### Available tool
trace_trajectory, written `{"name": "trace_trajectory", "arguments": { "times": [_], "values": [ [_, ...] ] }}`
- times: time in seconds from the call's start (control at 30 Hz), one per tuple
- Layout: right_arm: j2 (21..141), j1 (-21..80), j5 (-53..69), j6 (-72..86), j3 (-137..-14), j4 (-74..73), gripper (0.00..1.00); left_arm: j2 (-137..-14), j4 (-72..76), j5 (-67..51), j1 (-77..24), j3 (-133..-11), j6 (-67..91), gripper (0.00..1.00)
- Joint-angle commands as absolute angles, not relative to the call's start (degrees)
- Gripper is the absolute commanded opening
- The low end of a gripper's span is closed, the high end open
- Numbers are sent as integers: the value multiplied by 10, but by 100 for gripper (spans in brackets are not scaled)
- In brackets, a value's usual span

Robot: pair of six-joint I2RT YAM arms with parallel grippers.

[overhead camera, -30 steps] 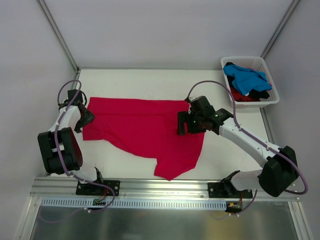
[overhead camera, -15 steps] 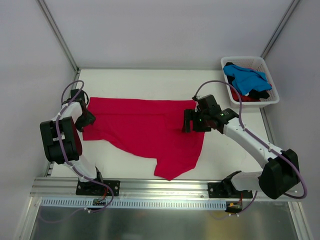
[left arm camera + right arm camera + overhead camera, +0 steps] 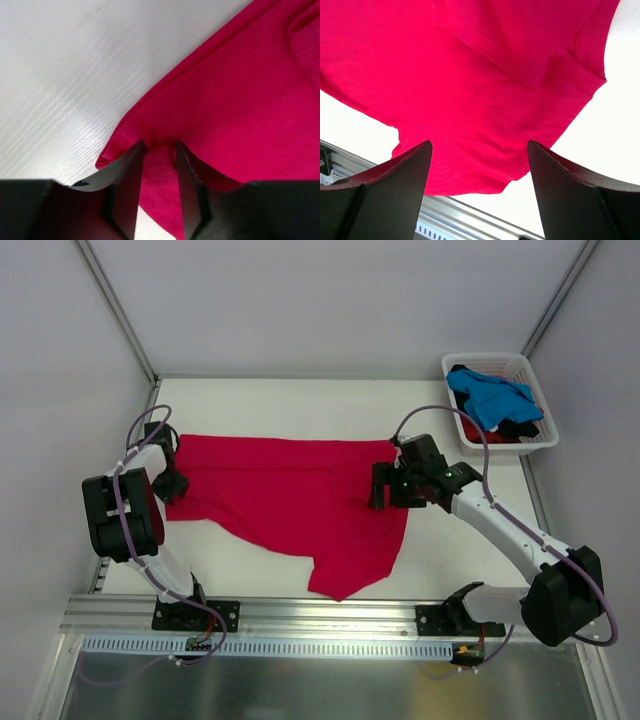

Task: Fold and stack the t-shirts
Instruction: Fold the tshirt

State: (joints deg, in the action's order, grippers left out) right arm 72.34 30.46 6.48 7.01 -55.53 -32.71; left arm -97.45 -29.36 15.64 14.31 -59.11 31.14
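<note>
The crimson t-shirt (image 3: 290,502) lay spread flat on the white table (image 3: 300,405). The left gripper (image 3: 159,146) pinched a fold at the shirt's left edge. The right gripper (image 3: 380,488) hung over its right side, jaws wide and holding nothing. In the far right corner, a basket (image 3: 512,447) held a blue t-shirt (image 3: 490,395).

Dark t-shirt (image 3: 519,427) half under blue t-shirt (image 3: 490,397)
</note>
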Motion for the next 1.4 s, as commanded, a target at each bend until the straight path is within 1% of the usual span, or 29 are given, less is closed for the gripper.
{"name": "trace_trajectory", "arguments": {
  "times": [0.0,0.07,0.17,0.2,0.27,0.47,0.57,0.67,0.7,0.8,0.87,0.9,0.97,1.0,1.03,1.07,1.13,1.17,1.23,1.3,1.33,1.37],
  "values": [
    [698,300,63,71,-549,-322,80,-984,-294,171,141,-596,306,29],
    [697,299,63,70,-548,-323,80,-988,-294,167,141,-597,307,24],
    [696,296,61,78,-547,-333,80,-987,-294,163,141,-593,309,9],
    [694,294,62,84,-545,-335,80,-984,-294,160,141,-592,307,8],
    [688,294,64,90,-536,-334,80,-976,-294,161,141,-585,305,0],
    [679,294,76,124,-535,-358,80,-919,-294,156,141,-572,278,0],
    [665,295,93,163,-528,-366,80,-861,-300,144,142,-563,258,0],
    [637,298,96,189,-507,-370,80,-799,-308,134,141,-540,240,7],
    [629,301,94,193,-491,-368,80,-784,-312,135,141,-533,230,8],
    [600,304,88,213,-469,-372,80,-736,-311,133,141,-495,228,1],
    [595,304,101,229,-453,-388,80,-716,-311,132,141,-476,228,0],
    [597,309,107,243,-449,-395,79,-713,-311,126,142,-470,228,2],
    [594,323,105,248,-443,-404,79,-701,-309,108,141,-455,233,11],
    [593,340,97,247,-444,-407,79,-699,-309,108,141,-450,240,13],
    [593,346,91,246,-446,-409,79,-696,-309,113,141,-446,242,16],
    [595,351,79,243,-452,-416,79,-696,-304,119,141,-435,243,22],
    [602,353,75,238,-453,-418,79,-703,-298,133,141,-425,243,41],
    [605,352,73,239,-453,-417,79,-707,-294,135,142,-420,243,45],
    [612,354,74,240,-452,-412,79,-721,-293,136,142,-421,254,45],
    [617,354,77,243,-450,-403,79,-729,-287,140,142,-424,271,37],
    [626,354,79,242,-452,-401,79,-736,-284,141,142,-427,286,30],
    [632,354,81,235,-454,-401,79,-742,-281,144,142,-428,293,30]
  ]
}}
